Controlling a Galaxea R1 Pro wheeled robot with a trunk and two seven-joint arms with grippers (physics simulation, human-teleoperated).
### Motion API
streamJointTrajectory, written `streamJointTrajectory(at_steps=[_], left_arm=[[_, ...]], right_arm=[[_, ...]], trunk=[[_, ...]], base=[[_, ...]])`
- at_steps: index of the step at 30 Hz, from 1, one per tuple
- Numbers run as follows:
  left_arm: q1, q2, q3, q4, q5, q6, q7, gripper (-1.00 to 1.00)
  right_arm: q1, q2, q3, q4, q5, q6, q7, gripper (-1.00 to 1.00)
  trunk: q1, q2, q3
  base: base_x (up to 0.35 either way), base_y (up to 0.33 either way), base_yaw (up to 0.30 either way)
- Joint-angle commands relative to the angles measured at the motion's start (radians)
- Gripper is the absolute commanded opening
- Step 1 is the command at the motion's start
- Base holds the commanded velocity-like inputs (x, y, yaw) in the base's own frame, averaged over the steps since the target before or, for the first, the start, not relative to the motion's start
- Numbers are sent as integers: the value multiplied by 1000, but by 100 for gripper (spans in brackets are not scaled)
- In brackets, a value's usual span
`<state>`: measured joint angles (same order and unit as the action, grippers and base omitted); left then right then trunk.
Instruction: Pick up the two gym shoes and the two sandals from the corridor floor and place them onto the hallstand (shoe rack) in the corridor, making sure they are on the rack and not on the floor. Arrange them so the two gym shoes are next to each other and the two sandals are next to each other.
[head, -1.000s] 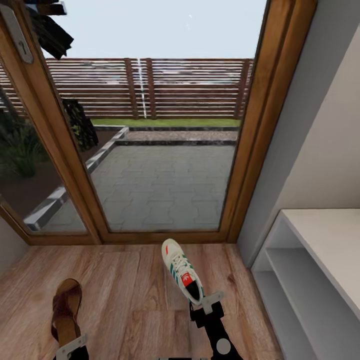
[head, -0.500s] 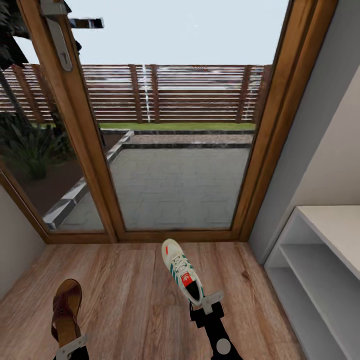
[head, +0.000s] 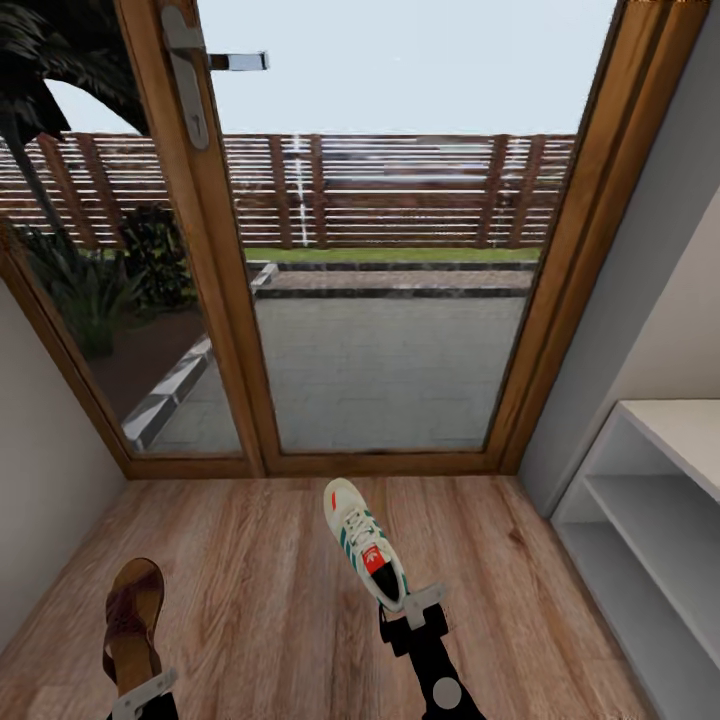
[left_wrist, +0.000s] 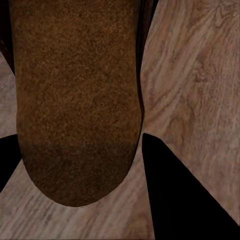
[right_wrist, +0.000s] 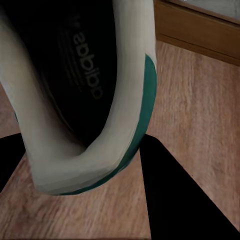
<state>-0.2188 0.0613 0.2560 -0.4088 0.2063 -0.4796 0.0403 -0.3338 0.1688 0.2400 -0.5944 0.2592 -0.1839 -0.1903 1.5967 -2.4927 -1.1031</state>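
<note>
Wood-framed glazed door (head: 225, 300) with metal lever handle (head: 205, 75); outside, slatted wooden fence (head: 400, 190), grey paved patio (head: 390, 370), dark shrubs (head: 90, 280).

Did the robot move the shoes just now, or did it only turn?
Only the view swung: the door frame and hallstand slid rightward in the picture. The gym shoe stays in the right gripper, and the sandal stays in the left gripper, both held as before.
</note>
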Motion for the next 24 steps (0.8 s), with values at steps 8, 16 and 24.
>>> streamJointTrajectory(at_steps=[8, 16, 24], left_arm=[[-1, 0, -2, 0, -4, -2, 3, -100], [-1, -4, -13, 7, -14, -2, 1, -100], [-1, -5, -16, 14, -41, -2, -2, -100]], right_arm=[[-1, -5, -1, 47, 10, -2, -14, -100], [0, -51, -1, 102, -7, -38, -151, -100], [1, -99, 0, 223, -188, -135, -181, -100]], trunk=[[0, 0, -1], [0, 0, -1], [0, 0, -1]], base=[[-138, 290, 0], [-174, 286, 0], [-166, 257, 0]])
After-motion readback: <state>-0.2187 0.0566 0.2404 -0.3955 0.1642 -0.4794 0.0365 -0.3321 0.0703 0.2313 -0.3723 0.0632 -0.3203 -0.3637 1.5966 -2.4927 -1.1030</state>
